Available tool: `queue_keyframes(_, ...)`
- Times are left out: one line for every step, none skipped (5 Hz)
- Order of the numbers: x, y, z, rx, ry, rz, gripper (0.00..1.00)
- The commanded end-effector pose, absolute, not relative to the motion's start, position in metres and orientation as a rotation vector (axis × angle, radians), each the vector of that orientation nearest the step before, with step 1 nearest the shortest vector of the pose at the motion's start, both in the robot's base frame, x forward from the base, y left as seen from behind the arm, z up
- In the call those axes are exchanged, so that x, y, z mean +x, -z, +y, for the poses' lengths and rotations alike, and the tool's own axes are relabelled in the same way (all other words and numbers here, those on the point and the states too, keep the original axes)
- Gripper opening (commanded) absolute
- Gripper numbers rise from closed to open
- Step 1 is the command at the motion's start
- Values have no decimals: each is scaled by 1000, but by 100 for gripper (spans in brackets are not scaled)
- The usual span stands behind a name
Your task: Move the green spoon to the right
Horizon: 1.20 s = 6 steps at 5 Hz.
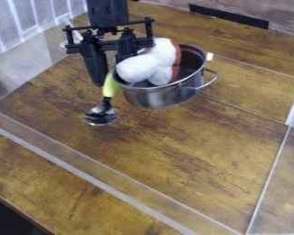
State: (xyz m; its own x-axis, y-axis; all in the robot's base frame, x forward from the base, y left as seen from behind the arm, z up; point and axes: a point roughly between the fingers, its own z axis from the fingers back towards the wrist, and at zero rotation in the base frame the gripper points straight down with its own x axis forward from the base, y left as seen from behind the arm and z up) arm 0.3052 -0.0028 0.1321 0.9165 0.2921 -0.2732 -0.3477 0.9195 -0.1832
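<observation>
Dark, worn wood made up the table (175, 138) before us, with clear plastic walls (100, 179) fencing off the work area and pale slats showing at the upper left corner. On that wood we saw the spoon (107, 99): its yellow-green handle rose steeply toward the claw, while its silver head rested low, at or just above the boards, casting a small shadow beside it. The spoon sat left of the bowl (175, 87), with its handle close against the bowl's left rim. We found the claw (110, 73) pointing steeply downward with its dark fingers drawn together on the top of the handle, pinching the spoon. The black arm rose from there out of the top of the view, with short bars sticking out to either side. The steel bowl stood just right of the claw, tilted a little, and a white lumpy thing (143, 64) filled much of it, with something red (176, 62) partly hidden behind that lump.
</observation>
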Motion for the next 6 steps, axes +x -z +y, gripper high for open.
queue_keyframes(306,-162,-13,-235,-348,140,0)
queue_keyframes(301,-162,-18,-232,-343,138,0)
queue_keyframes(296,-160,-20,-233,-349,138,0)
queue_keyframes(303,-158,-22,-260,-367,141,0)
queue_keyframes(320,-144,-12,-287,-352,149,0)
queue_keyframes(330,-133,-5,-304,-332,163,0)
